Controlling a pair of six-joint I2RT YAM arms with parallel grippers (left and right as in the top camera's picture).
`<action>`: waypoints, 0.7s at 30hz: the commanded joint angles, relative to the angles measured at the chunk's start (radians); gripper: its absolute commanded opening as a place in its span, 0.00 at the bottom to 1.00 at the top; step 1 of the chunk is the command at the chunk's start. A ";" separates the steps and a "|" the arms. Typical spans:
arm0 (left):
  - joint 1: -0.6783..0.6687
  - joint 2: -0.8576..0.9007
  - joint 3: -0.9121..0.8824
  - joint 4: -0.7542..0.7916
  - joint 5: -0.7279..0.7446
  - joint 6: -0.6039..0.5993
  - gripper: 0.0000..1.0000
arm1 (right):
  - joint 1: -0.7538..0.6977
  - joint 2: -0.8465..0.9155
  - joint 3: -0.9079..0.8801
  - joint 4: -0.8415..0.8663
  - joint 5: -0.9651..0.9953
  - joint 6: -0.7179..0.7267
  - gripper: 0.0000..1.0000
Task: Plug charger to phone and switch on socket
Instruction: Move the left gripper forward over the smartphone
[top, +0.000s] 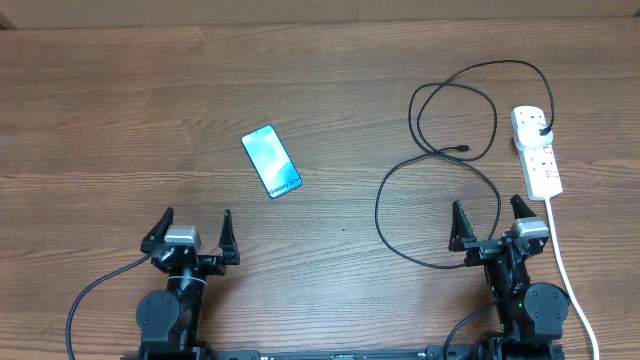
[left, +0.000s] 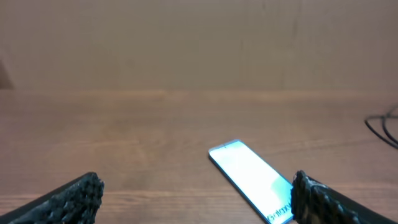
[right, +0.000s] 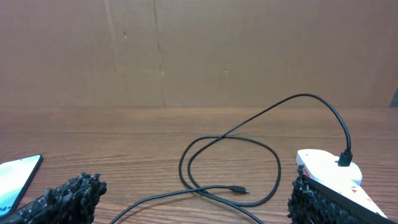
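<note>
Two grippers sit at the near edge of the table (top: 120, 90), both with jaws spread wide and holding nothing, so the step in hand looks like the very first reach.

The left gripper (top: 195, 218) is nearest the phone (top: 271, 161), which lies flat and screen-up, at a slant, ahead of it and a little to its right. This arm's best use is probably to steady the phone: come down over its long sides and pin it, so a push at the port does not slide it across the wood. I cannot tell from these views which end carries the port; that needs checking first.

Further right, the charger (right: 303, 96) lies in loose, overlapping loops. Its connector tip (top: 463, 150) rests on the table inside the smaller loop, well apart from the phone. The right gripper (top: 488, 205) is just short of it, so this arm should take the tip, grasping close behind the connector so it stays stiff and level. Lifting slowly should let the loops unwind rather than snag.

At the far right, the socket (top: 537, 150) lies lengthwise with the charger's black plug (top: 543, 131) already seated in it and its white cord (top: 565, 260) running toward the robot. A hard tug on the cable could drag the strip. Only the switch serving that plug matters; press it straight down, last.
</note>
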 joint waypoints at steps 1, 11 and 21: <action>-0.001 -0.010 -0.004 0.110 -0.087 0.038 0.99 | -0.004 -0.009 -0.011 0.005 0.003 -0.002 1.00; -0.001 -0.010 -0.003 0.411 -0.074 0.037 0.99 | -0.004 -0.009 -0.011 0.005 0.003 -0.002 1.00; -0.001 0.051 0.093 0.436 -0.151 0.035 0.99 | -0.004 -0.009 -0.011 0.005 0.003 -0.002 1.00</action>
